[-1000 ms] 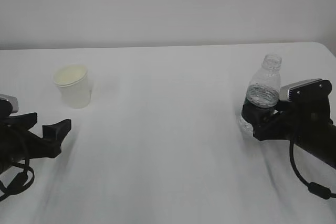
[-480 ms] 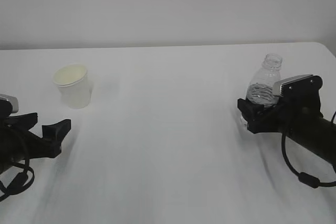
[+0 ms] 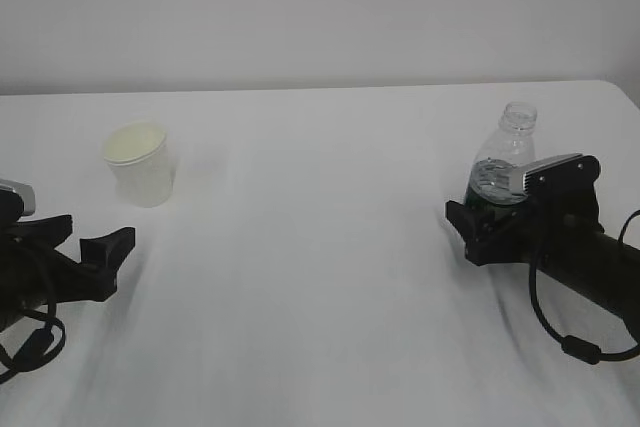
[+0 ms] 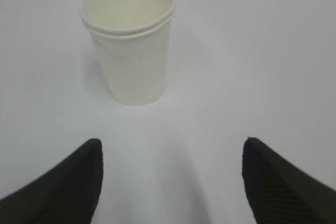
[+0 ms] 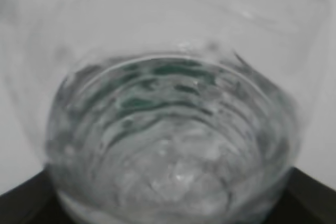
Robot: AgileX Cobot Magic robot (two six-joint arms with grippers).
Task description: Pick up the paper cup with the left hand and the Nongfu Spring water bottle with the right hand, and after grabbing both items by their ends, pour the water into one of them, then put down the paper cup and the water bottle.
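The white paper cup (image 3: 140, 163) stands upright on the table at the left, and in the left wrist view the paper cup (image 4: 131, 40) sits ahead of the fingers, apart from them. My left gripper (image 3: 96, 234) (image 4: 171, 153) is open and empty, low over the table. The clear Nongfu Spring water bottle (image 3: 503, 167) stands upright at the right with no cap, holding water (image 3: 497, 185) in its lower part. My right gripper (image 3: 465, 232) is open with its jaws on either side of the bottle's lower body. The bottle (image 5: 168, 129) fills the right wrist view.
The white table (image 3: 320, 277) runs back to a pale wall. Its right rear corner (image 3: 615, 87) lies just behind the bottle. Black cables hang from both arms near the front edge.
My right gripper has slid leftward along the table so its jaws now reach round the bottle's base. The bottle, the cup and the left gripper have stayed where they were.
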